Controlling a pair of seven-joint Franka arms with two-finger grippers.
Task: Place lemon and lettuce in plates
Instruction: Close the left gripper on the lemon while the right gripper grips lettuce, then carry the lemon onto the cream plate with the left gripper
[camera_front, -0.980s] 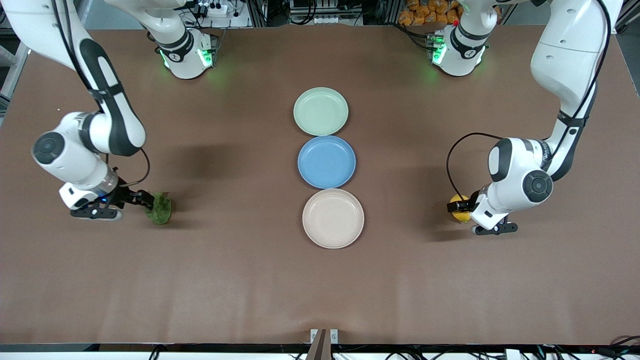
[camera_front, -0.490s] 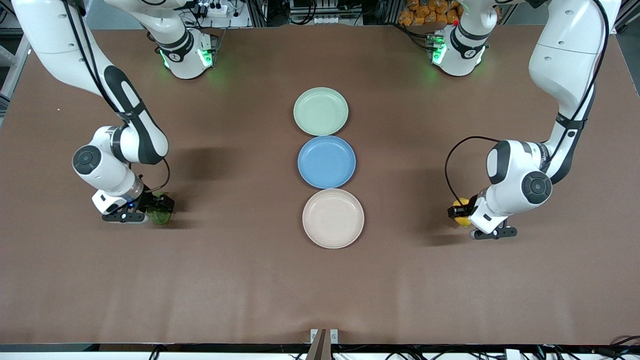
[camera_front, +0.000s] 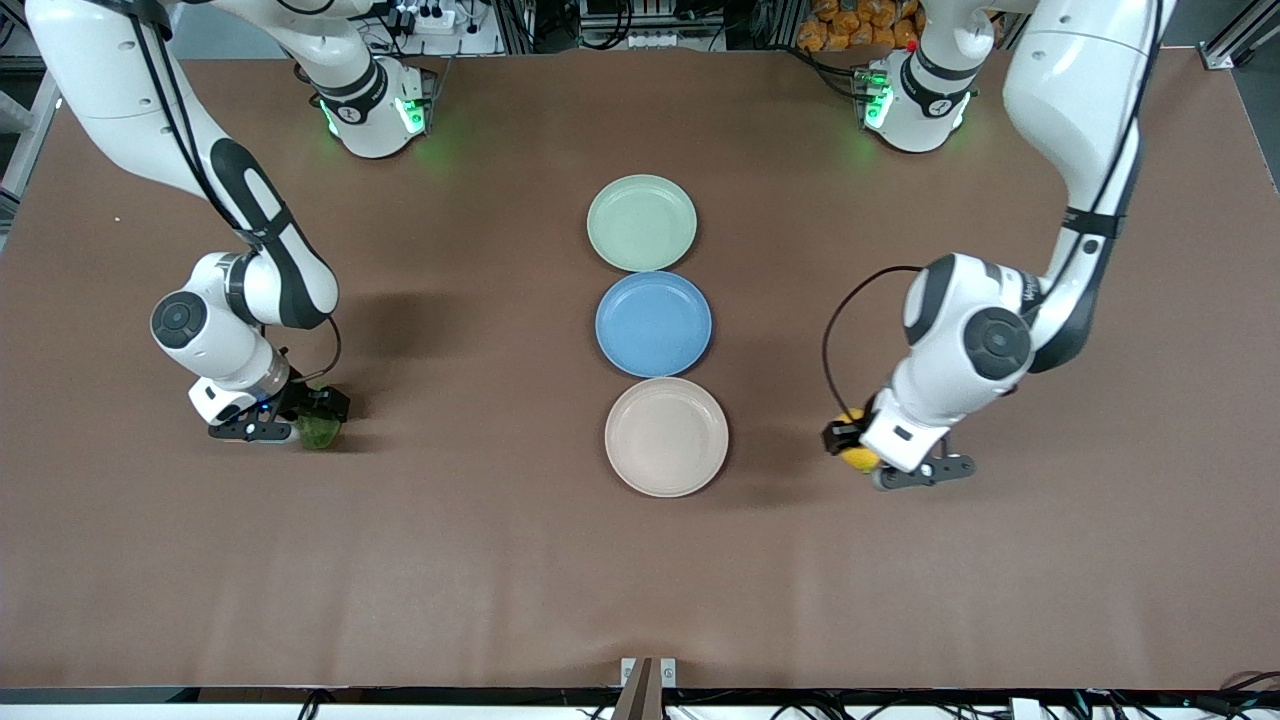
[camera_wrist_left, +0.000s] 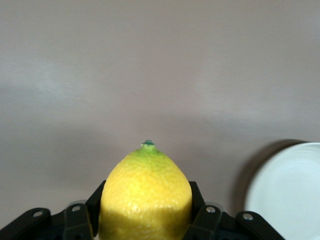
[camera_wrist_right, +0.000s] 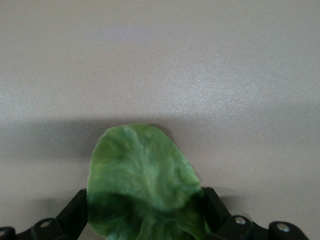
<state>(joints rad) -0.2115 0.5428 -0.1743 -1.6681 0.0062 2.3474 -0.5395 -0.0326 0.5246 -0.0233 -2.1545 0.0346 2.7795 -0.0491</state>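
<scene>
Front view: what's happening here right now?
Two arms are each at a piece of food. The left gripper is shut on the lemon, above the table beside the beige plate. The right gripper is open around the lettuce at the right arm's end of the table, not yet closed on it. The mint green plate, blue plate and beige plate hold nothing.

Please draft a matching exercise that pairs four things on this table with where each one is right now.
Things:
1. lemon
2. lettuce
3. beige plate
4. mint green plate

Places:
A. nearest the robots' bases
B. between the open fingers of the right gripper
C. nearest the front camera
D. gripped by the shut left gripper

Pairs: 1-D, 2-B, 3-C, 4-A
</scene>
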